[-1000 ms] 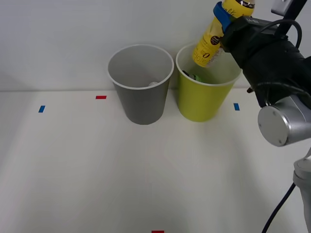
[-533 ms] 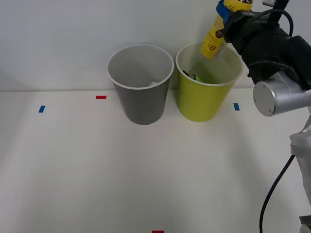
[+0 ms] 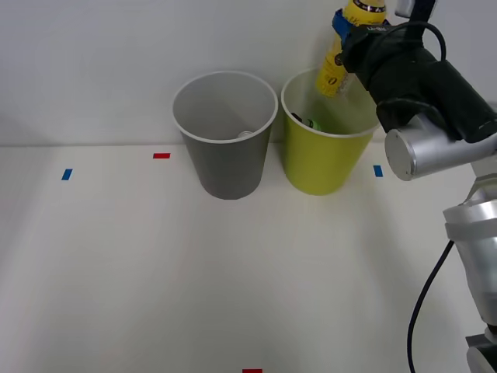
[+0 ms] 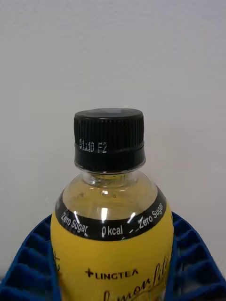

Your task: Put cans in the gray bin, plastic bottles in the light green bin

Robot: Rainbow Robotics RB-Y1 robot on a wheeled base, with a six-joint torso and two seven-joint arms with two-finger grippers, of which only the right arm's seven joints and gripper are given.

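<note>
the plastic bottle [image 3: 338,58] hangs in the air above the far right part of the light green bin [image 3: 322,151], tilted, its base pointing down toward the bin's open mouth and clear of the white rim. in the wrist view the same bottle [image 4: 110,225] shows a black cap, a clear neck and a yellow label with a black band. the right tool [image 3: 351,35] is clamped on the bottle, its blue ribbed fingers [image 4: 28,263] pressed against both sides of the yellow body below the neck, spread just as wide as the bottle. the black-sleeved arm runs back from there toward the right side of the front view.

inside the light green bin something green and dark lies against the near wall. the gray bin [image 3: 225,148] stands just beside it on the left, the two rims nearly touching, with a pale object low inside it. both bins sit at the far side of the white surface [image 3: 194,272], which carries small red and blue tape marks.
</note>
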